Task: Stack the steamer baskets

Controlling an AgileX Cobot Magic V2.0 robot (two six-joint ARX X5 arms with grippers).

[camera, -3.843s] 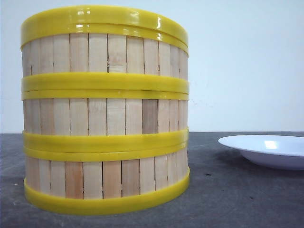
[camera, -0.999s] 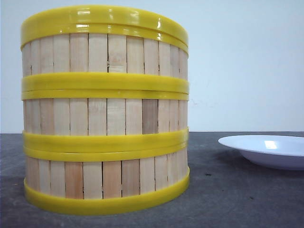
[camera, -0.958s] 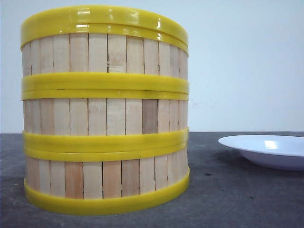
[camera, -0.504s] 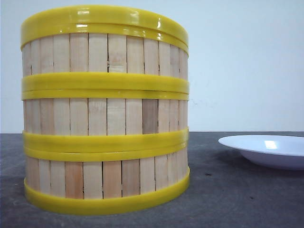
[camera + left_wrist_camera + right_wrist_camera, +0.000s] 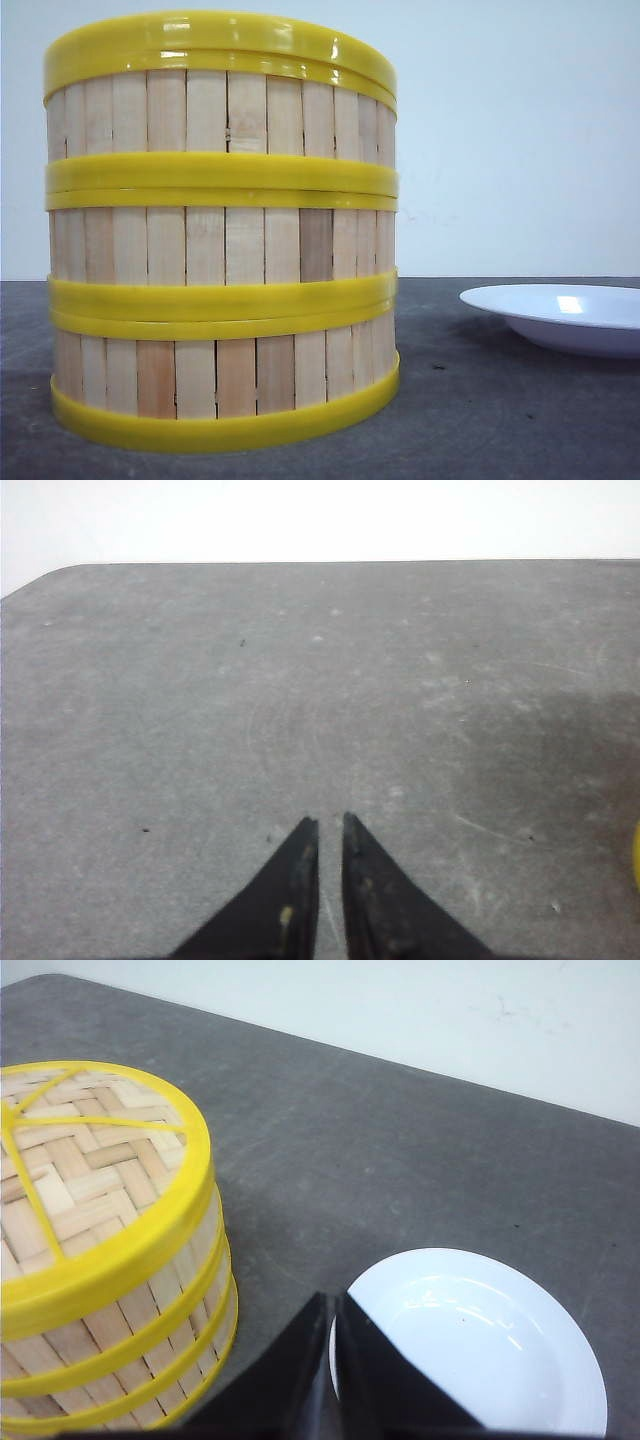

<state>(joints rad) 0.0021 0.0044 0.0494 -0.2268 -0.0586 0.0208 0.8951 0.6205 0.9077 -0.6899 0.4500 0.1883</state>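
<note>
Three steamer baskets stand stacked in one column on the dark table, the top one (image 5: 220, 110) on the middle one (image 5: 220, 245) on the bottom one (image 5: 220, 375). The right wrist view shows the same stack (image 5: 130, 1330) capped by a woven bamboo lid (image 5: 90, 1170) with a yellow rim. My right gripper (image 5: 332, 1298) is shut and empty, hovering between the stack and a white plate. My left gripper (image 5: 329, 820) is shut over bare table, holding nothing. Neither gripper shows in the front view.
A white plate (image 5: 565, 315) lies to the right of the stack, also under my right gripper (image 5: 480, 1340). The grey table (image 5: 300, 680) ends at a white wall behind. A sliver of yellow (image 5: 636, 855) shows at the edge of the left wrist view.
</note>
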